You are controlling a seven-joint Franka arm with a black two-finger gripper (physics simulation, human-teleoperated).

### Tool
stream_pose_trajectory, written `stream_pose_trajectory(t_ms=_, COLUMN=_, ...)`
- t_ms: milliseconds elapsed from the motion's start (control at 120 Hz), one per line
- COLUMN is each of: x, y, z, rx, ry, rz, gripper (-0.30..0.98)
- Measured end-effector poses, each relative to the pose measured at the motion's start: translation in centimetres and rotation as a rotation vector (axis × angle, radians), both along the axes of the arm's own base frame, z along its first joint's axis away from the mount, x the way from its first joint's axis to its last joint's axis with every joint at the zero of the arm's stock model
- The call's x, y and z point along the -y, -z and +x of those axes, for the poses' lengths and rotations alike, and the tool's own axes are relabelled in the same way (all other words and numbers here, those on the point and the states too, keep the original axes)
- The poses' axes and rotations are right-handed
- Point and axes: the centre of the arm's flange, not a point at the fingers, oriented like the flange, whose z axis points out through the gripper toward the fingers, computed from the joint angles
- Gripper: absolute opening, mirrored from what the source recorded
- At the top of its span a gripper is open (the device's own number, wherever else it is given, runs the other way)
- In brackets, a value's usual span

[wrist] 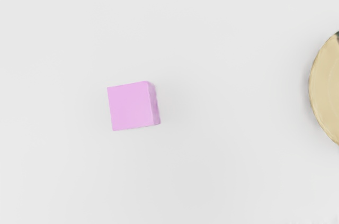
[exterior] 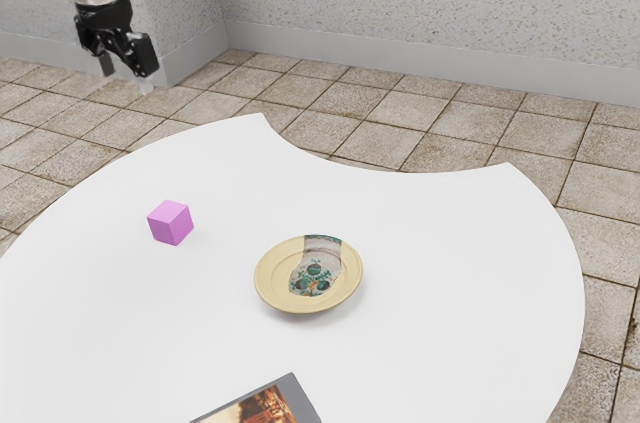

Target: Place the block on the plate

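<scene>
grey-bordered flat picture (exterior: 303, 403) up front, then yellow round patterned plate (exterior: 280, 268), pink cube block (exterior: 170, 223) well apart from black two-finger gripper (exterior: 126, 74), fingers spread, holding nothing.

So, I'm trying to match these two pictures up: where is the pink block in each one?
Exterior view: the block sits left of centre, a little below mid-height, on the white table.
Wrist view: the block is left of centre, about mid-height.
Shared landmark: the yellow plate, right of the block and slightly lower in the exterior view, cut off by the right edge in the wrist view.
</scene>
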Motion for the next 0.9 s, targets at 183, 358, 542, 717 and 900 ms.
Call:
stream_pose_trajectory(t_ms=183, x=4.4, y=4.3, z=1.8, rx=-0.064, ry=0.078, rz=-0.041, gripper=0.68)
stream_pose_trajectory(t_ms=358, x=-2.8, y=11.4, z=2.3, rx=-0.114, ry=-0.042, rz=-0.066, gripper=0.69)
stream_pose_trajectory(t_ms=542, x=-4.5, y=17.1, z=3.0, rx=-0.132, ry=-0.075, rz=-0.091, gripper=0.69)
stream_pose_trajectory(t_ms=717, x=-6.7, y=21.6, z=4.1, rx=-0.142, ry=-0.115, rz=-0.113, gripper=0.69)
stream_pose_trajectory(t_ms=900, x=-7.4, y=24.2, z=5.7, rx=-0.137, ry=-0.123, rz=-0.115, gripper=0.69)
